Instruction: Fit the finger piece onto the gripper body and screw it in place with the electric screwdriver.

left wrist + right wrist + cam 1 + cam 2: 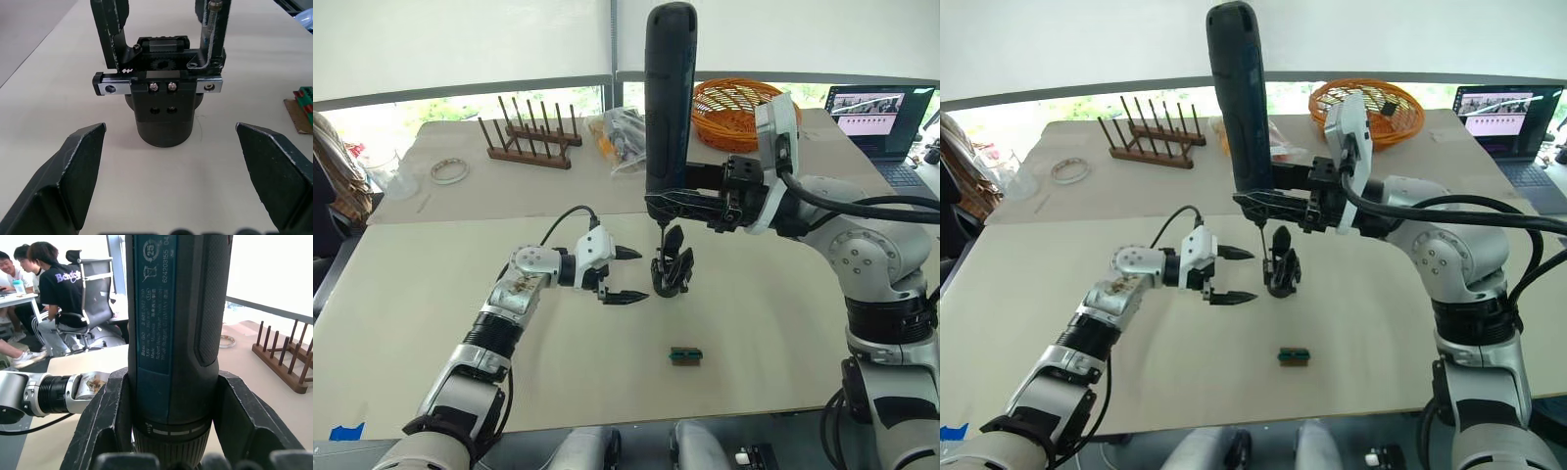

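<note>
Farthest left of the working group, the left gripper (625,275) hangs just above the table (431,323) with its fingers spread wide and nothing between them. Seen from the head, the gripper body (672,262) lies at about three o'clock from it, just beside the fingertips and not touching them. In the left wrist view the body sits centred between the two open fingers (73,181), so this arm is the nearer one for steadying it.

The gripper body stands upright on its round base near the middle of the table. It is a chunky black block with a silver rail across its front and two small screws beneath that. Black uprights rise from its top. I cannot tell whether one of them is the finger piece already seated.

Directly at twelve o'clock above the body, the electric screwdriver (668,93) stands with its long axis vertical. Its thick black handle points up and its thin silver bit (212,29) comes down beside one upright. The move ahead likely turns on keeping that bit in line with a screw hole; whether it is touching one I cannot tell.

To the right, the right gripper (703,206) is clenched around the screwdriver's lower collar.

At about six o'clock from the body, well apart, lies a small green block (685,355).
</note>
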Controlling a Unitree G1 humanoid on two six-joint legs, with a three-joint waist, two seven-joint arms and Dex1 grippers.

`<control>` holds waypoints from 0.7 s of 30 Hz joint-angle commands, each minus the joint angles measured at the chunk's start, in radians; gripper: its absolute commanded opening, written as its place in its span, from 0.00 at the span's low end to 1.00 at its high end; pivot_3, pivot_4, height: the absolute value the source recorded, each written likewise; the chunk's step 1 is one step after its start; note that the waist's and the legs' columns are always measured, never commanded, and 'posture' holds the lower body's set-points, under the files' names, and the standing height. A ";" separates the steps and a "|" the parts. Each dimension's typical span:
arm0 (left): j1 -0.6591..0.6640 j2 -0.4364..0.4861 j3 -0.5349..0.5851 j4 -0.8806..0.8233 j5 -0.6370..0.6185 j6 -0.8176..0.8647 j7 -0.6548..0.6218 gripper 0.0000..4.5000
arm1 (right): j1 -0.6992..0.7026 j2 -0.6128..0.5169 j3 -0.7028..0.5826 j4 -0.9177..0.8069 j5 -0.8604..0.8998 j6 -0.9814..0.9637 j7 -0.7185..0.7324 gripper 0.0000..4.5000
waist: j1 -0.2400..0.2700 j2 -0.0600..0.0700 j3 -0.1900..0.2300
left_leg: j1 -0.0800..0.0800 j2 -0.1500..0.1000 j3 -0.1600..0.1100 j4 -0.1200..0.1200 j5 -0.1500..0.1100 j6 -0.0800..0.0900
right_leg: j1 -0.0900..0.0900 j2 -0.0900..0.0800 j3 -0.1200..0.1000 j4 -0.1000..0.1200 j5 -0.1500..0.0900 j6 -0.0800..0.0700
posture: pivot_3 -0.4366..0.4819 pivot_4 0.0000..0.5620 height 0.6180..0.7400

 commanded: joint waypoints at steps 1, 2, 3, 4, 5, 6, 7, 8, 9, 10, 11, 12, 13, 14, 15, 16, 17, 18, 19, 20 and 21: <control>-0.033 -0.009 0.002 0.010 0.008 -0.035 -0.016 1.00 | -0.032 0.006 -0.033 -0.010 -0.028 -0.057 0.025 0.42 | 0.000 0.000 0.000 | -0.001 0.000 0.000 0.001 0.000 0.000 | -0.001 0.000 0.000 0.000 0.000 0.000 | 0.48 0.27 1.00; -0.034 -0.012 0.001 0.013 0.010 -0.037 -0.020 1.00 | -0.032 0.008 -0.032 -0.006 -0.037 -0.058 0.026 0.42 | 0.000 0.000 0.000 | -0.003 0.000 0.000 0.001 0.000 0.000 | -0.003 0.000 0.000 0.000 0.000 0.000 | 0.48 0.27 1.00; -0.035 -0.014 0.001 0.016 0.013 -0.040 -0.022 1.00 | -0.032 0.010 -0.033 -0.004 -0.043 -0.056 0.027 0.42 | 0.000 0.000 0.000 | -0.004 0.000 0.000 0.002 0.000 0.000 | -0.004 0.000 0.000 0.001 0.000 0.000 | 0.48 0.27 1.00; -0.036 -0.016 0.001 0.019 0.016 -0.044 -0.024 1.00 | -0.032 0.010 -0.033 -0.003 -0.048 -0.053 0.029 0.42 | 0.000 0.000 0.000 | -0.005 0.000 0.000 0.002 0.000 0.000 | -0.005 0.000 0.000 0.001 0.000 0.000 | 0.48 0.27 1.00; -0.038 -0.019 0.002 0.023 0.019 -0.047 -0.025 1.00 | -0.030 0.010 -0.033 -0.003 -0.053 -0.053 0.034 0.42 | 0.000 0.000 0.000 | -0.005 0.000 0.001 0.002 0.000 0.000 | -0.006 0.000 0.000 0.001 0.000 0.000 | 0.48 0.27 1.00; -0.039 -0.022 0.002 0.028 0.022 -0.051 -0.025 1.00 | -0.028 0.010 -0.034 -0.005 -0.057 -0.052 0.038 0.42 | 0.000 0.000 0.000 | -0.005 0.000 0.001 0.002 0.000 0.000 | -0.006 0.000 0.000 0.001 0.000 0.000 | 0.48 0.27 1.00; -0.041 -0.025 0.002 0.032 0.025 -0.053 -0.025 1.00 | -0.027 0.010 -0.035 -0.006 -0.060 -0.052 0.042 0.42 | -0.001 0.000 0.000 | -0.005 0.000 0.001 0.002 0.000 0.000 | -0.006 0.000 0.000 0.001 0.000 0.000 | 0.48 0.27 1.00; -0.042 -0.027 0.003 0.036 0.026 -0.056 -0.025 1.00 | -0.027 0.010 -0.037 -0.007 -0.060 -0.048 0.043 0.42 | -0.001 0.000 0.000 | -0.005 0.000 0.001 0.002 0.000 0.000 | -0.006 0.000 0.000 0.001 0.000 0.000 | 0.48 0.27 1.00; -0.044 -0.028 0.003 0.039 0.028 -0.059 -0.025 1.00 | -0.028 0.010 -0.039 -0.007 -0.060 -0.045 0.045 0.42 | -0.001 0.000 0.000 | -0.005 0.000 0.001 0.002 0.000 0.000 | -0.006 0.000 0.000 0.001 0.000 0.000 | 0.48 0.27 1.00; -0.046 -0.030 0.002 0.043 0.030 -0.063 -0.025 1.00 | -0.029 0.010 -0.041 -0.006 -0.062 -0.044 0.048 0.42 | -0.001 0.000 0.000 | -0.005 0.000 0.001 0.003 0.000 0.000 | -0.006 0.000 0.000 0.001 0.000 0.000 | 0.48 0.27 1.00; -0.047 -0.032 0.002 0.045 0.031 -0.064 -0.025 1.00 | -0.029 0.009 -0.041 -0.005 -0.064 -0.043 0.051 0.42 | -0.001 0.000 0.000 | -0.005 0.000 0.001 0.003 0.000 0.000 | -0.006 0.000 0.000 0.001 0.000 0.000 | 0.48 0.27 1.00; -0.049 -0.034 0.002 0.046 0.031 -0.065 -0.024 1.00 | -0.030 0.008 -0.041 -0.004 -0.065 -0.041 0.053 0.42 | -0.001 0.000 0.000 | -0.005 0.000 0.001 0.003 0.000 0.000 | -0.006 0.000 0.000 0.001 0.000 0.000 | 0.48 0.27 1.00; -0.050 -0.037 0.003 0.046 0.033 -0.066 -0.024 1.00 | -0.030 0.008 -0.040 -0.003 -0.065 -0.040 0.054 0.42 | -0.001 0.000 0.000 | -0.005 0.000 0.001 0.003 0.000 0.000 | -0.006 0.000 0.000 0.001 0.000 0.000 | 0.48 0.27 1.00; -0.052 -0.039 0.003 0.047 0.034 -0.067 -0.024 1.00 | -0.028 0.007 -0.038 -0.001 -0.069 -0.043 0.058 0.42 | -0.001 0.000 0.000 | -0.005 0.000 0.001 0.003 0.000 0.000 | -0.006 0.000 0.000 0.001 0.000 0.000 | 0.48 0.27 1.00; -0.053 -0.041 0.004 0.048 0.035 -0.067 -0.023 1.00 | -0.025 0.007 -0.037 0.001 -0.073 -0.046 0.063 0.42 | -0.001 0.000 0.000 | -0.005 0.000 0.001 0.003 0.000 0.000 | -0.006 0.000 0.000 0.001 0.000 0.000 | 0.48 0.27 1.00; -0.054 -0.042 0.004 0.049 0.036 -0.068 -0.023 1.00 | -0.021 0.008 -0.036 0.003 -0.077 -0.049 0.067 0.42 | -0.001 0.000 0.000 | -0.005 0.000 0.001 0.003 0.000 0.000 | -0.006 0.000 0.000 0.001 0.000 0.000 | 0.48 0.27 1.00; -0.054 -0.044 0.005 0.049 0.037 -0.069 -0.023 1.00 | -0.016 0.009 -0.035 0.005 -0.084 -0.054 0.072 0.42 | -0.001 0.000 0.000 | -0.005 0.000 0.001 0.003 0.000 0.000 | -0.006 0.000 0.000 0.001 0.000 0.000 | 0.48 0.27 1.00; -0.055 -0.044 0.005 0.049 0.038 -0.070 -0.024 1.00 | -0.011 0.010 -0.033 0.005 -0.092 -0.060 0.077 0.42 | -0.001 0.000 0.000 | -0.005 0.000 0.001 0.003 0.000 0.000 | -0.006 0.000 0.000 0.001 0.000 0.000 | 0.48 0.27 1.00; -0.055 -0.045 0.006 0.049 0.038 -0.071 -0.024 1.00 | -0.006 0.010 -0.031 0.006 -0.101 -0.067 0.082 0.42 | -0.001 0.000 0.000 | -0.005 0.000 0.001 0.003 0.000 0.000 | -0.006 0.000 0.000 0.001 0.000 0.000 | 0.48 0.27 1.00; -0.056 -0.046 0.006 0.048 0.038 -0.070 -0.024 1.00 | 0.000 0.011 -0.030 0.006 -0.108 -0.073 0.088 0.42 | -0.001 0.000 0.000 | -0.005 0.000 0.001 0.003 0.000 0.000 | -0.006 0.000 0.000 0.001 0.000 0.000 | 0.48 0.27 1.00; -0.056 -0.047 0.007 0.047 0.038 -0.069 -0.025 1.00 | 0.005 0.011 -0.029 0.007 -0.113 -0.077 0.092 0.42 | -0.001 0.000 0.000 | -0.005 0.000 0.001 0.003 0.000 0.000 | -0.006 0.000 0.000 0.001 0.000 0.000 | 0.48 0.27 1.00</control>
